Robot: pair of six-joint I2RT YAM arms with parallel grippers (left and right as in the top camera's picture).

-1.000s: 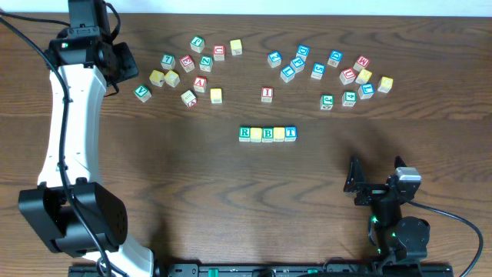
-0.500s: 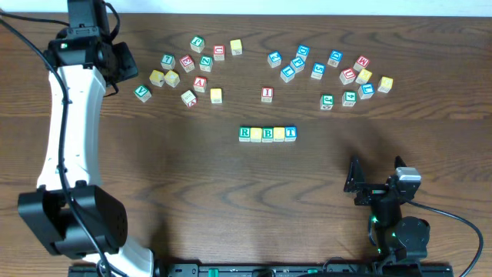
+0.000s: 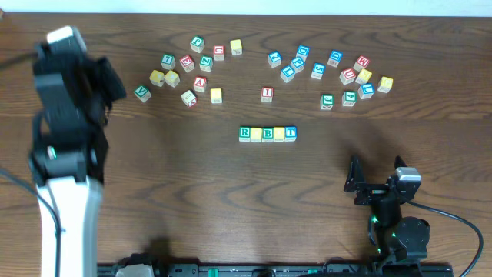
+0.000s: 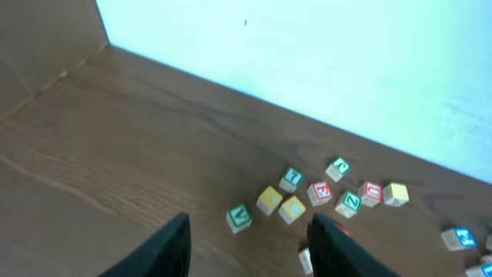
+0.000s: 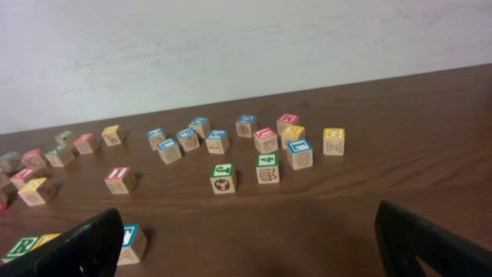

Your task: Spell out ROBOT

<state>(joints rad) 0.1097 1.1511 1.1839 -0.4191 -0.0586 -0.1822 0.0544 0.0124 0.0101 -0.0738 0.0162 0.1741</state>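
Observation:
The ROBOT row sits mid-table in the overhead view: green R [image 3: 245, 133], a yellow cube [image 3: 256, 133], green B [image 3: 267, 133], another yellow cube [image 3: 279, 133] and blue T [image 3: 290, 133], touching side by side. My left gripper [image 3: 114, 86] hovers at the far left, blurred, away from the row. Its wrist view shows the left gripper [image 4: 250, 250] open with nothing between the fingers. My right gripper [image 3: 377, 181] rests open near the front right. From its wrist view the right gripper [image 5: 254, 254] is empty, with the T [image 5: 132, 241] and R [image 5: 21, 246] at lower left.
Loose cubes lie in two groups along the back: a left cluster with a green V cube [image 3: 142, 93] [image 4: 239, 218] and a right cluster [image 3: 330, 73]. A red I cube [image 3: 267, 94] [image 5: 119, 178] stands alone behind the row. A white wall [image 4: 323, 54] borders the table's far edge.
The left arm has risen and turned at the far left corner and shows motion blur. The row, the loose cubes and the right arm have not moved.

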